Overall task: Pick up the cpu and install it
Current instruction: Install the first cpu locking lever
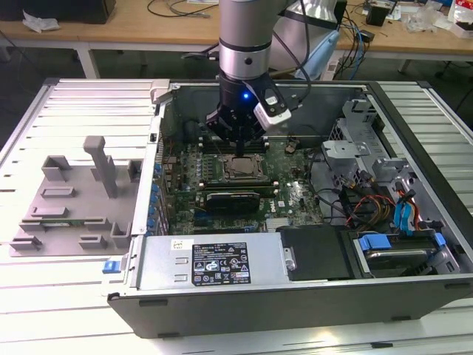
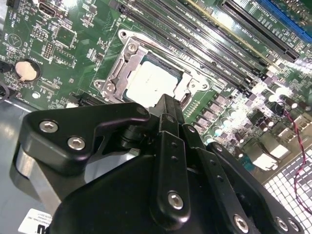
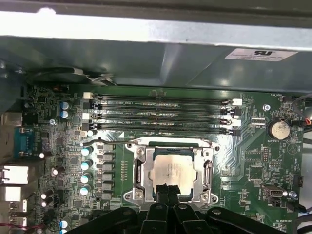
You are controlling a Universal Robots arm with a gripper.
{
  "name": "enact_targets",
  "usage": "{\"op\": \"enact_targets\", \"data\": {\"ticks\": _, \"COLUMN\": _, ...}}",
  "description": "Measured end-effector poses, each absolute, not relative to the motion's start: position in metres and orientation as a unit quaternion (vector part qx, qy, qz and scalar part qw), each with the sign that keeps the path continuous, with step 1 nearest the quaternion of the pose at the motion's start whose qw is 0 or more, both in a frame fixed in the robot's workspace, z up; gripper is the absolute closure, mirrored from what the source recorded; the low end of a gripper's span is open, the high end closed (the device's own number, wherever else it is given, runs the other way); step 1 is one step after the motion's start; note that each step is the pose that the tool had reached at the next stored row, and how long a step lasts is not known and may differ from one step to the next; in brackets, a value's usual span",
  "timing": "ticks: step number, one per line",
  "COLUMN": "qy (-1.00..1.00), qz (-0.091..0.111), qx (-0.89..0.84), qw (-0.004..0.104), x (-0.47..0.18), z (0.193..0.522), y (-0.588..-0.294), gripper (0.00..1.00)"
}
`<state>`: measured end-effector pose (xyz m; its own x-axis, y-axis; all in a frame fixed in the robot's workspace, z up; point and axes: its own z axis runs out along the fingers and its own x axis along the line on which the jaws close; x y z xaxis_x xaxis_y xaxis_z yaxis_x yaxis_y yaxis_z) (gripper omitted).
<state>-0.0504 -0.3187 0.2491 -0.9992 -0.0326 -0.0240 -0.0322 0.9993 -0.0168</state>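
The cpu lay flat inside the socket frame on the motherboard, shiny lid upward, with the metal frame around it on all sides. Directly over its nearest edge in the first wrist view hung the gripper, its two fingers drawn together with nothing between them. In the second wrist view the gripper ended just at the rim of the cpu.

I judged the chip to be light, stiff and thin, and its smooth metal top likely slippery under hard pads. Its underside and the socket contacts beneath were probably the fragile parts. A hold across two opposite edges of the rim, kept level, would have suited it better than any pressure on the lid.

Beyond the socket ran the dark memory slots, with a coin battery off to one side, then the grey case wall. In the exterior view the gripper stood above the cpu in the open case, and the grey fixture blocks sat on the table at the exterior view's left, well apart.

The fingertips covered part of the chip's near edge, so whether they touched the lid could not be told. Nor could I tell whether the chip was fully seated or the frame latched.
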Motion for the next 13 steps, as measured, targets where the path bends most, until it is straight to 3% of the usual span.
{"op": "enact_targets", "data": {"ticks": 13, "qy": 1.0, "qz": -0.008, "qx": -0.016, "qw": 0.012, "x": -0.0587, "z": 0.2504, "y": -0.318, "gripper": 0.89}}
